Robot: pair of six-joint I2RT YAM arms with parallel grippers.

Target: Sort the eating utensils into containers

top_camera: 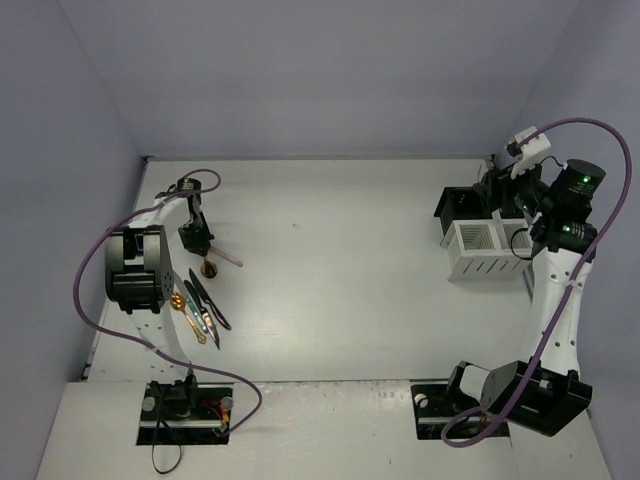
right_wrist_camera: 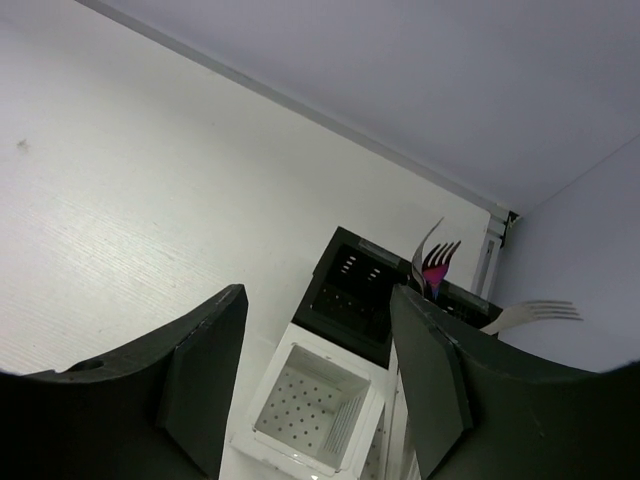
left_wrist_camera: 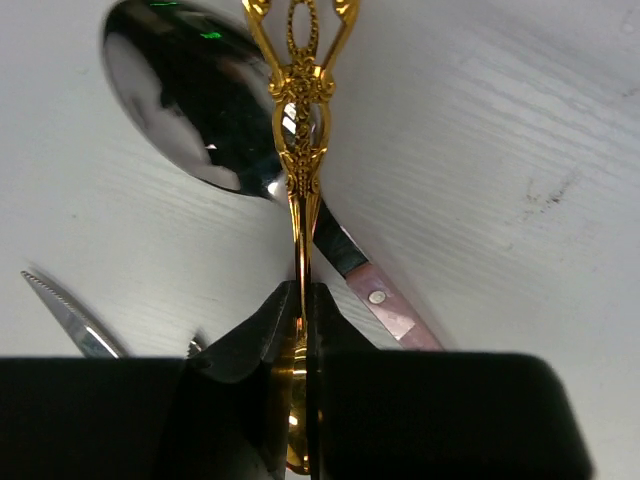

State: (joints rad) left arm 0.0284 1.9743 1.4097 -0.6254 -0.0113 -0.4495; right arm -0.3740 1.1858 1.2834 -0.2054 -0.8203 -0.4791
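Gold spoon (left_wrist_camera: pixel 299 150): clamped at the neck by the left gripper (left_wrist_camera: pixel 303 302), handle running straight out from the jaws (containers (top_camera: pixel 478 262) are set well apart, beside the right arm (top_camera: pixel 555 300)).

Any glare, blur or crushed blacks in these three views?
Left wrist: hard specular glare on the gold spoon and mirror reflections in the silver spoon bowl; left gripper crushed to featureless black. Right wrist: right gripper dark and soft, black bin behind sharper. Top external: even light, faint shadows, no glare.

Robotics lab test cell, white table (top_camera: pixel 350 300) boxed by bare pale walls (top_camera: pixel 300 70), two cabled robot arms (top_camera: pixel 553 300) bolted on
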